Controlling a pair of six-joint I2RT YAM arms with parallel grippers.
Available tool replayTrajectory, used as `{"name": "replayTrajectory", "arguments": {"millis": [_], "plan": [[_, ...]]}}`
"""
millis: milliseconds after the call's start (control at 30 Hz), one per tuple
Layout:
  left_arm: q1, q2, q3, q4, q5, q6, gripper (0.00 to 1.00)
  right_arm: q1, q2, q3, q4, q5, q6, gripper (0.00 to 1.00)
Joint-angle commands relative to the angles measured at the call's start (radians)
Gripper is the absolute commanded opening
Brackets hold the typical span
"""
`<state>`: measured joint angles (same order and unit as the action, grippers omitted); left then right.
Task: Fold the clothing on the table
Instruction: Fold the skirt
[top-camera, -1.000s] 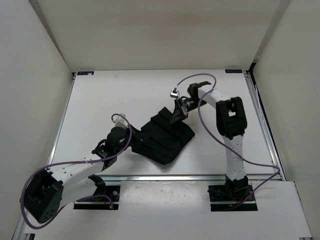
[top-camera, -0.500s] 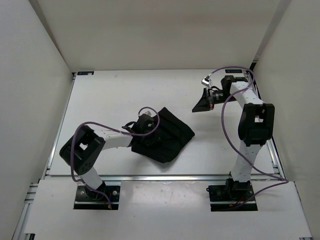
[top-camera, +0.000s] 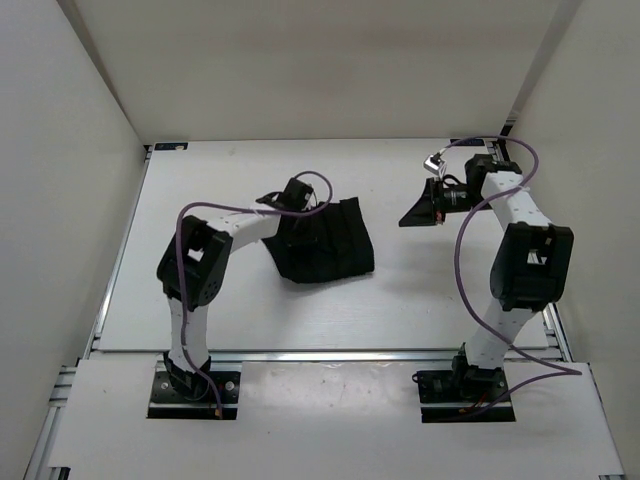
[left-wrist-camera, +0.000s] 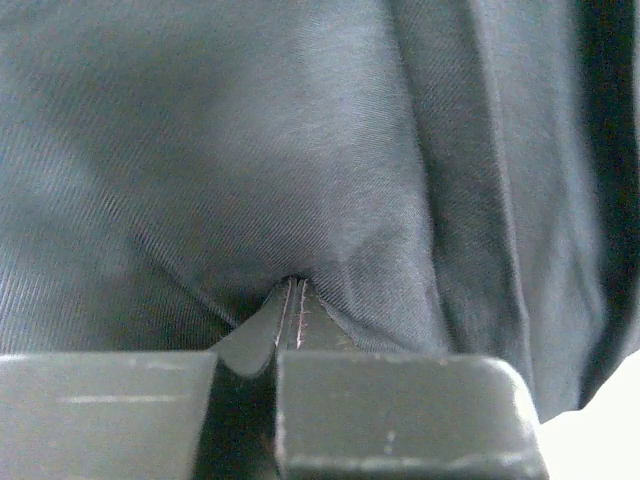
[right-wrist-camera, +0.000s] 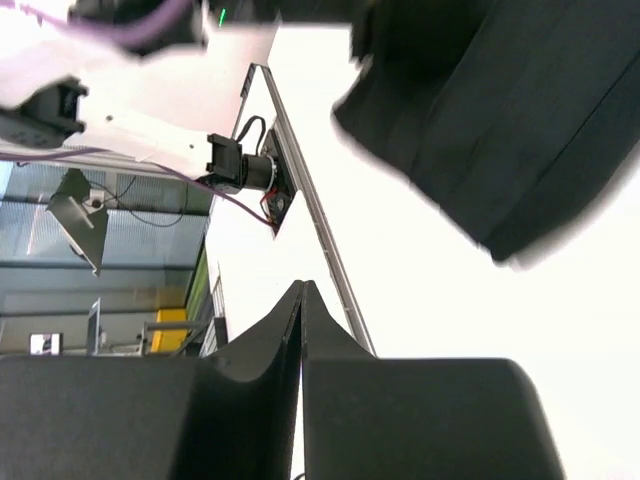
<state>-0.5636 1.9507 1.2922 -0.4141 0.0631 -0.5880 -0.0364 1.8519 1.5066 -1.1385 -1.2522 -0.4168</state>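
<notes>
tightly closed left gripper (left-wrist-camera: 290, 292) on clothing (left-wrist-camera: 250, 130)

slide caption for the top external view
Left gripper pinching the black clothing on the table; right gripper shut, apart.

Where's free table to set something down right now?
Bare table: far strip behind the clothing, near strip between it and the front rail. Crowded: clothing's middle, pinched by the left gripper, and the gap toward the shut right gripper.

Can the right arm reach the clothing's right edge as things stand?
Likely yes: the right gripper, shut and empty, is right of the clothing with only bare table between; the left gripper pinches its middle.
</notes>
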Motion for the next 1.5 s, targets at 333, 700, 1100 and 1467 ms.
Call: {"name": "replayTrajectory", "arguments": {"millis": [333, 700, 1100, 1467], "plan": [[-0.002, 0.001, 0.211, -0.232, -0.213, 0.318, 0.09, -0.062, -0.160, -0.131, 0.051, 0.010, 0.021, 0.00], [0.010, -0.229, 0.414, -0.300, -0.093, 0.309, 0.99, -0.076, -0.352, -0.315, 0.288, 0.561, 0.174, 0.56], [0.085, -0.719, -0.274, -0.245, -0.071, 0.116, 0.98, 0.177, -0.416, -0.325, 0.440, 0.545, 0.254, 0.00], [0.234, -0.904, -0.263, -0.390, -0.062, 0.117, 0.99, 0.090, -0.438, -0.416, 0.519, 0.623, 0.471, 0.37]]}}
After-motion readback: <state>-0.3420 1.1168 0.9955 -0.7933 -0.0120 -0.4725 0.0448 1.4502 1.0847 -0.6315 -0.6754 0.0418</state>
